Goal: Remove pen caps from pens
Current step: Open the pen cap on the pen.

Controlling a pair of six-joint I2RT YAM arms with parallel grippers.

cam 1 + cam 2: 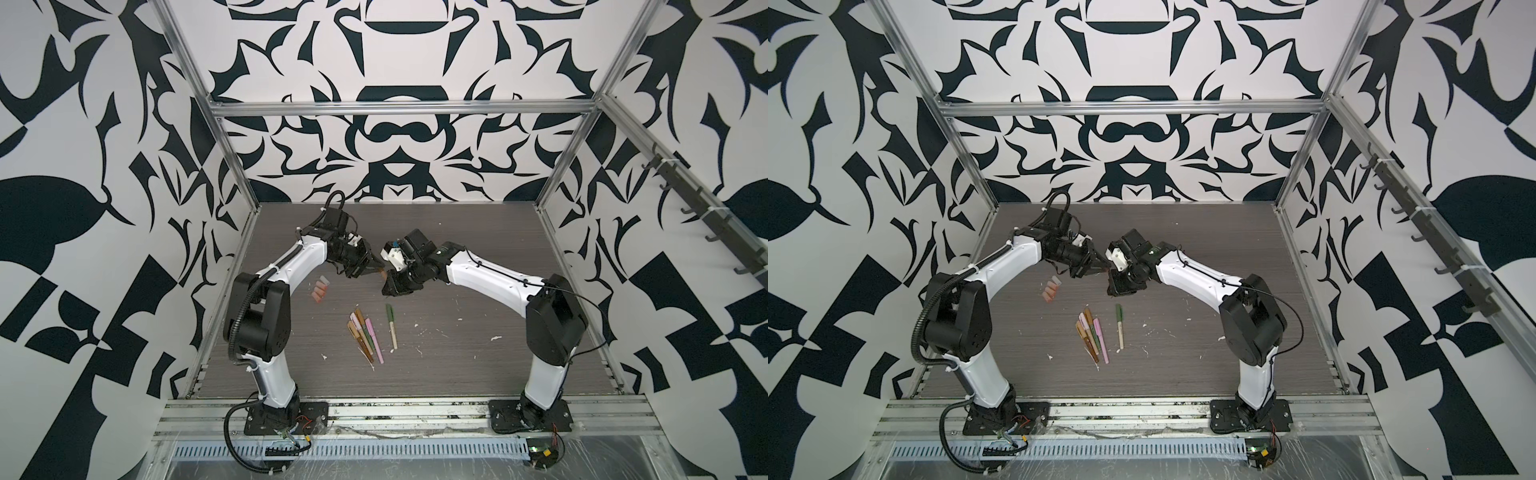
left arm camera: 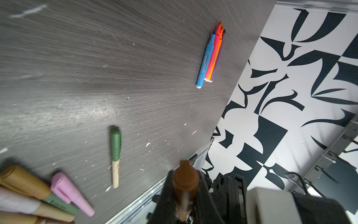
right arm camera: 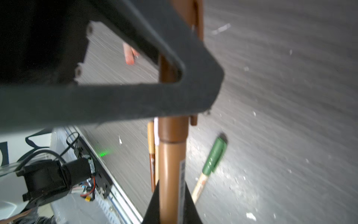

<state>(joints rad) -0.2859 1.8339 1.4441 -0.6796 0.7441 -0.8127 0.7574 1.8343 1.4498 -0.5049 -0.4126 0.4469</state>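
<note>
Brown pen [image 3: 171,170] was held in the air over the middle of the table [image 1: 457,232], between the two arms. Right gripper [image 1: 390,277] was clamped on the barrel. Left gripper [image 1: 373,268] was clamped on the darker cap [image 3: 173,130], with the cap's tip and clip poking out past its fingers. We judged the cap seated and the pull not yet made.

Risks as we saw them:
- The grippers stood nearly touching, so little barrel was free between them. A pull off the pen's line could jam the cap or twist the pen in the right fingers.
- The barrel looked smooth, so the grip might slide instead of parting the cap.
- A sudden release could jerk either arm or drop the pen onto the things below.

Around:
- Loose caps [image 1: 321,289], pink and salmon, lay in a small cluster toward the left edge.
- A bunch of capped pens [image 1: 365,334] lay toward the middle of the front edge, touching one another.
- A green-capped pen [image 1: 390,326] lay near them, apart.
- Four bright pens [image 2: 211,56], tips bare, lay together near the table edge by the wall [image 2: 290,97]. We saw them in the left wrist view only.
- White flecks [image 1: 494,338] dotted the table.

We saw nothing between the grippers and the loose caps.
</note>
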